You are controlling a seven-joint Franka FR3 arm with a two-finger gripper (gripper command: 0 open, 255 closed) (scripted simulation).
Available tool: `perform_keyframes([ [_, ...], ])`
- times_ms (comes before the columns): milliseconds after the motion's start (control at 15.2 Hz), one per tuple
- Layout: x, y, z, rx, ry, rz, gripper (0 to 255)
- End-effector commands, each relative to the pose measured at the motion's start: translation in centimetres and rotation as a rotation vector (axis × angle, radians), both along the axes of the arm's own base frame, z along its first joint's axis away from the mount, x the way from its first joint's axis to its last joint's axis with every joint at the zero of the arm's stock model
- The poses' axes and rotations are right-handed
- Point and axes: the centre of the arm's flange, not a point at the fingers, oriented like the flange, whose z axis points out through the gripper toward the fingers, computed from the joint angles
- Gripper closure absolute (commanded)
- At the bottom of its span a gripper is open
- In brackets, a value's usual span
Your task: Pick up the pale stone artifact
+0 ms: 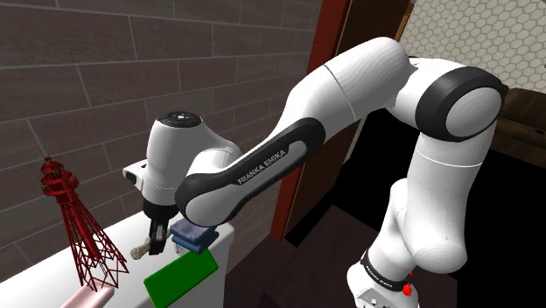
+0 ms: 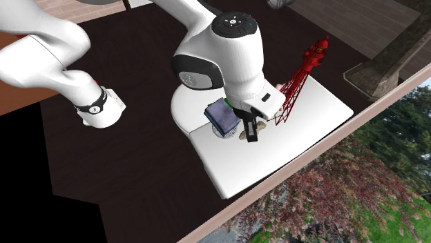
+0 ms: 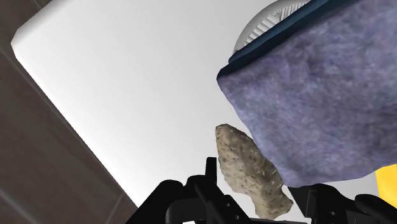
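Black fingers (image 3: 209, 175) of the pincer (image 3: 261, 191) rise closest to the wrist camera, standing apart and released, with the pale stone artifact (image 3: 245, 165) lying lengthwise between them on the white worktop (image 3: 127, 95). It is a rough, speckled, beige stone, narrow and pointed toward the far end. A sliver of bare worktop shows between it and one finger, so it is straddled rather than clasped.

Just beside the pincer, alongside the stone, sits a fuzzy blue-violet block (image 3: 318, 95) with a dark blue edge. It rests on a ribbed white disc (image 3: 270, 22), and a yellow patch (image 3: 387, 191) shows close to the other finger.

From the shoulder, the pincer (image 1: 157, 238) is down at the worktop (image 1: 219, 249), with the stone (image 1: 140, 252) poking out from it on the side away from the block (image 1: 194, 234). A flat green piece (image 1: 179, 276) lies near the pincer, and a red lattice tower (image 1: 79, 227) stands upright farther off, past the stone.

The second exterior view shows the pincer (image 2: 250, 132) pointing straight down over the stone (image 2: 242, 136), with the block (image 2: 222, 116) just beside it and the tower (image 2: 300, 76) beyond
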Motion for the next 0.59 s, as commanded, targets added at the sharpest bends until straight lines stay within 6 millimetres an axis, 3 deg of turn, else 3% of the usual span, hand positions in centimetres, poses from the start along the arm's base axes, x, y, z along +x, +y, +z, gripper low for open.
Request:
perform_keyframes([
  [0,0.0,0.0,0.0,0.0,0.0,0.0,255],
  [528,0.0,0.0,3.6,0.0,0.0,0.0,255],
])
